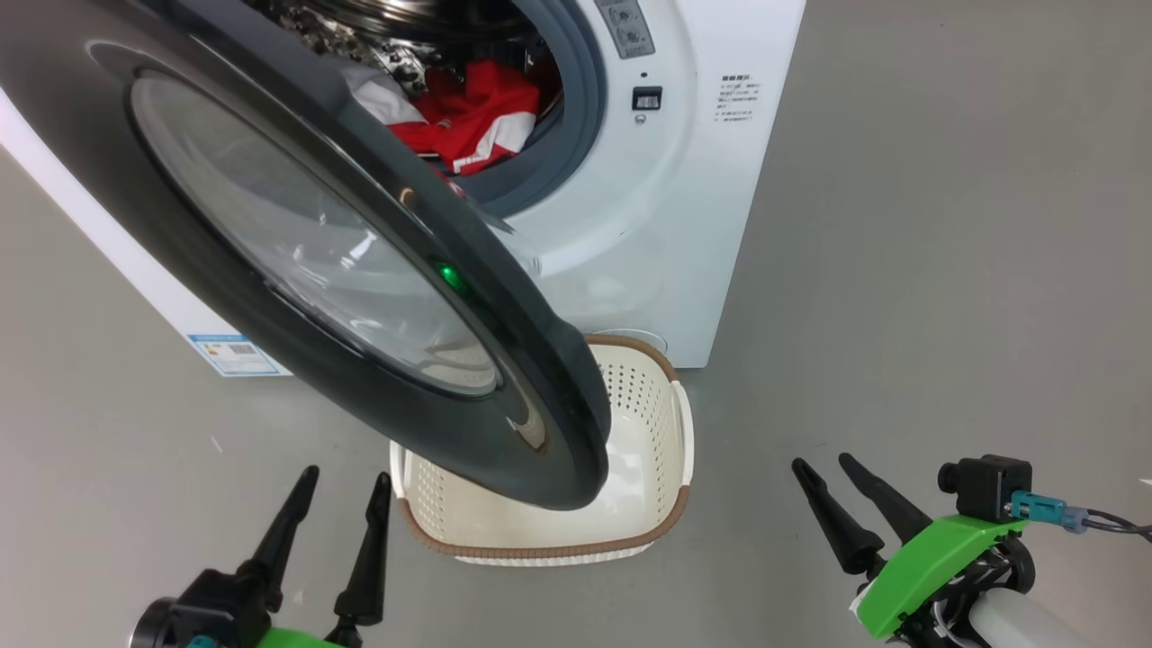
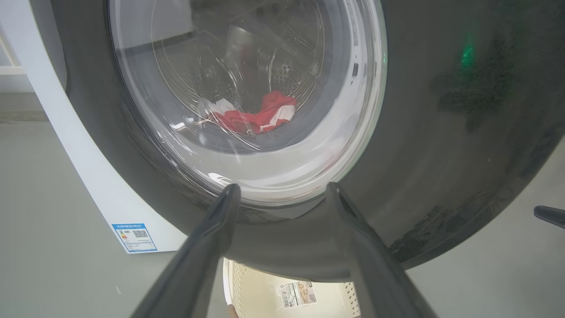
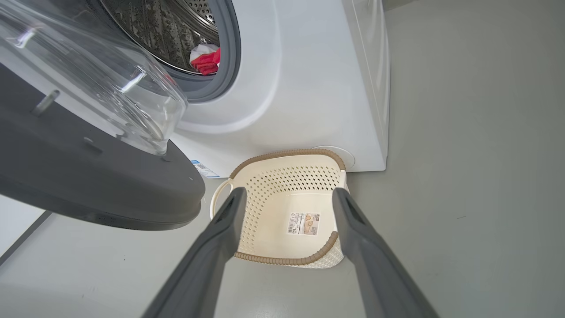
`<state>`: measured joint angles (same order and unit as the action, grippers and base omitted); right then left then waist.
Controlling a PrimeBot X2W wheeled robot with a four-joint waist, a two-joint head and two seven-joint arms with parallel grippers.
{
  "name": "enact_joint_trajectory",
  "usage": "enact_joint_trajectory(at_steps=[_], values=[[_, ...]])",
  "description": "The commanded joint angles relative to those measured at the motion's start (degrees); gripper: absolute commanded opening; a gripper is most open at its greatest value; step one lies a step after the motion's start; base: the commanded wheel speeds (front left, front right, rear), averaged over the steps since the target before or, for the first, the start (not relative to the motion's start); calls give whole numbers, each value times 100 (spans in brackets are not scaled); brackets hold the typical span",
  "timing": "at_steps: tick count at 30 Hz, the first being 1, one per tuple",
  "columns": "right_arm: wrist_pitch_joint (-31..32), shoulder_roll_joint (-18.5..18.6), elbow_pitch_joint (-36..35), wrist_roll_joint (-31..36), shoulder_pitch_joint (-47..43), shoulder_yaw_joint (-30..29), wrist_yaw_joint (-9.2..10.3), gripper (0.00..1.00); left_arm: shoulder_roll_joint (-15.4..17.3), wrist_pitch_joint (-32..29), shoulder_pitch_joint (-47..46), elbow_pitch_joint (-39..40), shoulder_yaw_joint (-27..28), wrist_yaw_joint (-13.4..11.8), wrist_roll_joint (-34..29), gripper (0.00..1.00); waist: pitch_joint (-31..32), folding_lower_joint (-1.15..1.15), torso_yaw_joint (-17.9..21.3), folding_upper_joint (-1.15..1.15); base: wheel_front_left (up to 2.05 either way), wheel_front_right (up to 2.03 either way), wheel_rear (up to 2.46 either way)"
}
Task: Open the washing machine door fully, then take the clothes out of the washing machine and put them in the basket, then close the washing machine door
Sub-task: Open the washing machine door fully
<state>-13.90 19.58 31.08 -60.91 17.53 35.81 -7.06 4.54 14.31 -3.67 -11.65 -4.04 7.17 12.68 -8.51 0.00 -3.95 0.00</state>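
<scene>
Two empty claws, left gripper point(image 1: 347, 474) and right gripper point(image 1: 821, 461), are hanging spread wide. The washing machine door point(image 1: 540, 405) is jutting half-swung over the basket point(image 1: 650, 407), so clothes point(image 1: 477, 117) lying in the washing machine point(image 1: 684, 180) are risking snagging on it and missing.

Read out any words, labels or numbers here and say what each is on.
Nothing readable.
Blue label with QR code, low on the washing machine: too small.
Grey print on its front: blurred.
Paper label on the basket bottom: too small.
</scene>
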Motion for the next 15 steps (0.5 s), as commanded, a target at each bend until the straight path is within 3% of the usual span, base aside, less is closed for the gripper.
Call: enact_joint_trajectory(at_steps=[1, 7, 15], values=[[-94, 25, -62, 99, -62, 20, -43, 100, 83, 69, -34, 107, 209, 32, 11, 100, -5, 0, -3, 0, 0, 0, 0], [-107, -272, -313, 1284, -333, -1023, -43, 100, 79, 69, -34, 116, 246, 32, 8, 100, -25, 0, 8, 0, 0, 0, 0], [-108, -957, -1038, 3234, -995, -2612, -43, 100, 78, 69, -55, 128, 241, 32, 4, 100, -38, 0, -26, 0, 0, 0, 0]])
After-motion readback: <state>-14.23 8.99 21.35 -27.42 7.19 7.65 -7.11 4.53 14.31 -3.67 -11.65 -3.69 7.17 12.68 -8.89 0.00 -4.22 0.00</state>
